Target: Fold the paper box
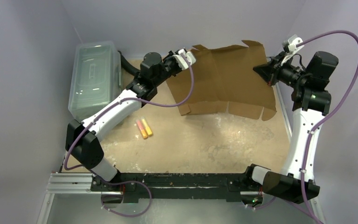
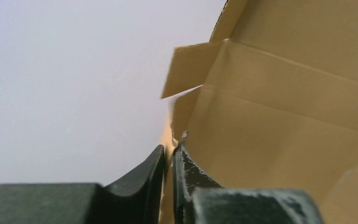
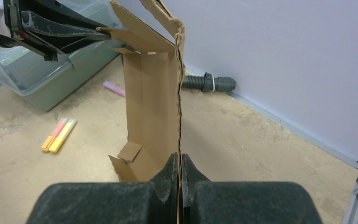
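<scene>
arm bases and their mounting rail point(image 1: 168, 179) are found at the near edge, closest to the overhead camera. beyond them the table point(image 1: 205, 140) is seen, its surface worn and stained.

the paper box point(image 1: 223, 79) is located over the far half of the table, between the two arms. it is not yet formed: it is presented as an unfolded die-cut sheet with flaps and tabs along its edges. the sheet is held up by its two side edges, with the far edge raised and the near edge hanging toward the table. whether the near edge is touching the surface cannot be told. this two-sided hold is judged to keep the sheet spread and lifted, so that panels can be bent along the scored creases.

a clear plastic bin point(image 1: 93, 77) is placed at the far left, apart from the sheet.

the left gripper point(image 2: 170, 154) is closed to a narrow gap, with the left edge of the sheet pinched between its fingers, close to a small side flap. the right gripper point(image 3: 180, 163) is clamped tight on the opposite edge, with cardboard visible between its fingers.

two markers point(image 1: 144, 128), orange and yellow, are laid side by side on the table near the left arm, well apart from the box.
</scene>
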Controlling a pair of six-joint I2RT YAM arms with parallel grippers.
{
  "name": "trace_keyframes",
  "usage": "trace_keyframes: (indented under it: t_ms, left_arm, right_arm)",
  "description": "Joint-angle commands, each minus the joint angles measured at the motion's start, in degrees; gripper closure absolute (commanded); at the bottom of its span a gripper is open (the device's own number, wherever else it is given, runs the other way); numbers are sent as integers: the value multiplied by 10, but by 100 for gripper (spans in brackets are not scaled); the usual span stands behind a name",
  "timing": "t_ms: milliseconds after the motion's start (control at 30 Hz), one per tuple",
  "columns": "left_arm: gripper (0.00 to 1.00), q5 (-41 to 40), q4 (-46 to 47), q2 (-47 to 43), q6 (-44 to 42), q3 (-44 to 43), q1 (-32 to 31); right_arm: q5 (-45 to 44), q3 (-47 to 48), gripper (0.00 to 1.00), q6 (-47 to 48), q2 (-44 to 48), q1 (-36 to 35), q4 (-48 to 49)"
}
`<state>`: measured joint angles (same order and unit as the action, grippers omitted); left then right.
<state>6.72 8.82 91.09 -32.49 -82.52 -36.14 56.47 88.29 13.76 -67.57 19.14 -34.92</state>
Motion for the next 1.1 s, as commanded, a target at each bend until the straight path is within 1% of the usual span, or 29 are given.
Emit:
trace_keyframes:
  t_ms: [0,33,167,267,400,500,533,600,767,800,867,900,1000,1067]
  left_arm:
    - [98,-33,39,-13,-10,-10,-2]
    - [100,-36,39,-16,-9,-7,-1]
    - [100,-37,43,-33,-2,10,6]
    - [100,-15,46,-45,25,19,34]
    - [100,26,60,-61,65,36,78]
    - [99,60,50,-51,100,26,108]
    - [91,68,43,-46,114,18,115]
    - [84,90,23,-34,143,-5,122]
    - [49,171,3,-20,253,-82,130]
    - [44,179,1,-19,271,-95,130]
    - [37,194,-6,-19,304,-121,131]
    - [36,201,-13,-19,317,-134,130]
    - [36,230,-39,-19,382,-170,131]
    - [36,257,-40,-22,418,-179,130]
  right_arm:
    - [-22,25,100,-36,-7,1,47]
    - [-28,22,100,-44,-9,1,56]
    - [-36,16,100,-64,-20,0,80]
    - [-28,16,100,-62,-26,1,80]
    - [10,21,100,-40,-27,1,65]
    - [49,13,100,-25,-12,0,65]
    - [60,11,100,-33,-8,0,74]
    - [60,14,100,-34,-4,-3,73]
    - [51,24,100,-7,-6,-8,42]
    - [48,25,100,2,-6,-10,34]
    - [41,26,100,20,-6,-14,21]
    - [39,26,100,27,-6,-15,15]
    - [37,24,100,43,-6,-18,6]
    - [37,22,100,49,-5,-20,5]
